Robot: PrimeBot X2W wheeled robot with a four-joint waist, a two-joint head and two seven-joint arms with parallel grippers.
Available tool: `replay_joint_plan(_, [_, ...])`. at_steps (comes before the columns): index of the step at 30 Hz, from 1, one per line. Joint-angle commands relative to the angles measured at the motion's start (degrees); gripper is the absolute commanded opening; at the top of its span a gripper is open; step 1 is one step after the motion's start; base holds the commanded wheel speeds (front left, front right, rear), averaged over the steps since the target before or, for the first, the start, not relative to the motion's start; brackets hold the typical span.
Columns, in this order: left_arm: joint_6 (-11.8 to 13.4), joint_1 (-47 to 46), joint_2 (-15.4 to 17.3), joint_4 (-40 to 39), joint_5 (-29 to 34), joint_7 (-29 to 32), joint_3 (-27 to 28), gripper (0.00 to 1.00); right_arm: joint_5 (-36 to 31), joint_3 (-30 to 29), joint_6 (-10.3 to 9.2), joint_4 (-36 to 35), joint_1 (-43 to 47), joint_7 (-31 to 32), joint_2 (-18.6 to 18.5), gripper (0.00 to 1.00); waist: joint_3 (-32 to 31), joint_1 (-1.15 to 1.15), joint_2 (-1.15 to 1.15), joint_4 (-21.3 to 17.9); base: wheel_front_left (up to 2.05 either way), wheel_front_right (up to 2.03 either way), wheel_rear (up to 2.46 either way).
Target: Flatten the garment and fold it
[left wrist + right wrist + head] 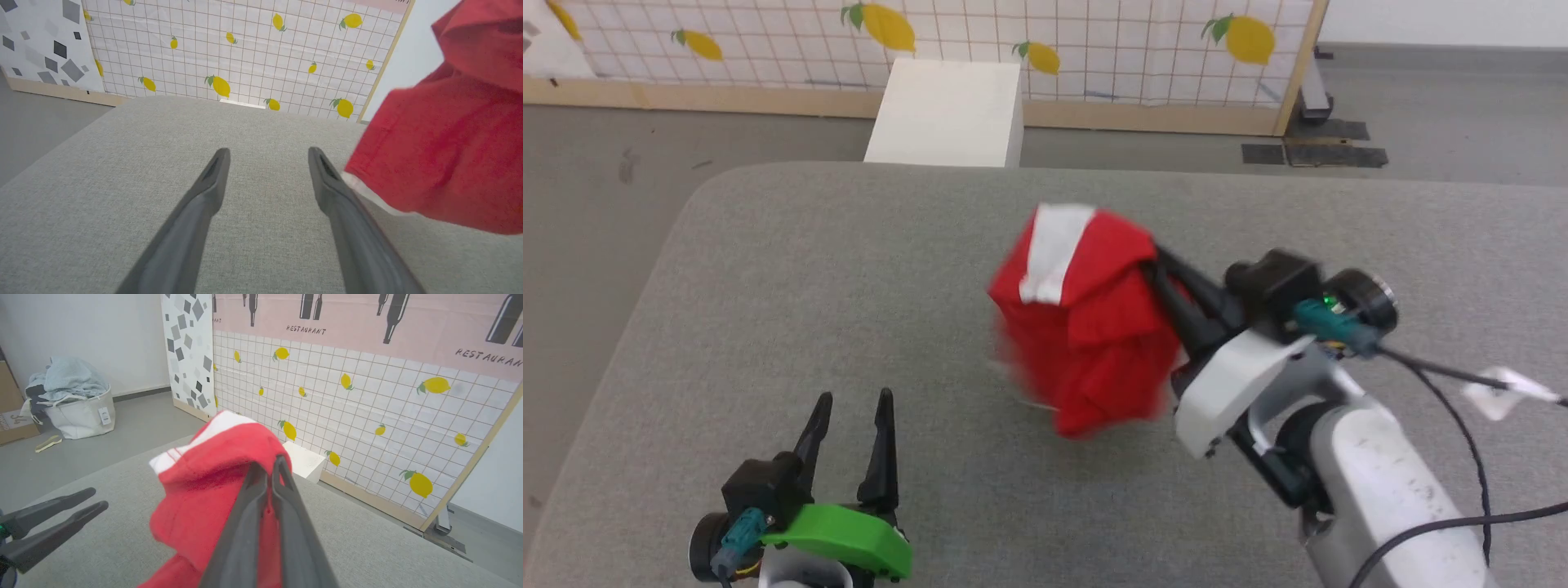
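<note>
– Left hand [855, 394] sits closest, at the lower left of the head view, fingers spread, holding nothing, pointing up the frame. Which way are the shorts from it?

– Up and to the right. The red basketball shorts [1094, 327] hang as a bunch at mid-frame from the right hand [269, 464]. Its two fingers are pressed together on a fold near the top, with the white stripe [1054, 245] uppermost.

– Long axis?

– Hard to call. It's a crumpled lump, roughly top to bottom, with a blurred lower edge. I can't tell whether it touches the desk [809, 245]. In the left wrist view a hem lies just beside the finger on the frame's right.

– So the free left hand takes a second corner?

– No: it stays where it is while the right hand lays the shorts down.

– Surface and room?

– Flat grey woven cloth on the desk. Beyond it are grey floor, a white box [947, 106] and a lemon-print grid panel [1094, 41]. At the far left of the right wrist view stands a laundry basket [77, 412] heaped with clothes.
</note>
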Motion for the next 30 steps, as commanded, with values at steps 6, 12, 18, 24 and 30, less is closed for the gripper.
replay_joint_plan(6, [-0.44, 1.01, -0.21, 0.28, 0.58, -0.23, 0.13, 1.00, 2.66, -8.84, -0.09, -0.90, 3.45, 0.81, 0.75, 0.00, -1.54, 0.00, 0.00, -2.04, 0.00, 0.00, 0.00])
replay_joint_plan(12, [-0.63, 0.32, -0.22, 0.27, 0.45, -0.23, -0.66, 1.00, -3.03, -18.53, -0.09, 7.63, 11.26, 5.99, 0.77, 0.00, -0.49, 0.00, 0.00, -2.41, 0.00, 0.00, 0.00])
replay_joint_plan(18, [-0.73, -0.39, -0.23, 0.38, 0.46, -0.23, -0.66, 1.00, -7.87, -30.60, -0.09, 11.66, 15.17, 4.27, 1.04, 0.24, 0.27, 0.00, 0.00, -2.55, 0.00, 0.00, 0.00])
replay_joint_plan(24, [-0.79, -0.31, -0.23, 0.36, 0.78, -0.23, -0.20, 1.00, -10.04, -34.98, -0.09, 8.68, 18.59, 0.92, 1.08, 1.00, -0.17, 0.00, 0.00, -2.72, 0.00, 0.00, 0.00])
replay_joint_plan(30, [-0.75, -0.22, -0.23, 0.10, 0.70, -0.23, -0.13, 1.00, -9.52, -29.24, -0.09, -1.73, 23.34, -3.37, 1.08, 1.00, -0.54, 0.00, 0.00, -2.91, 0.00, 0.00, 0.00])
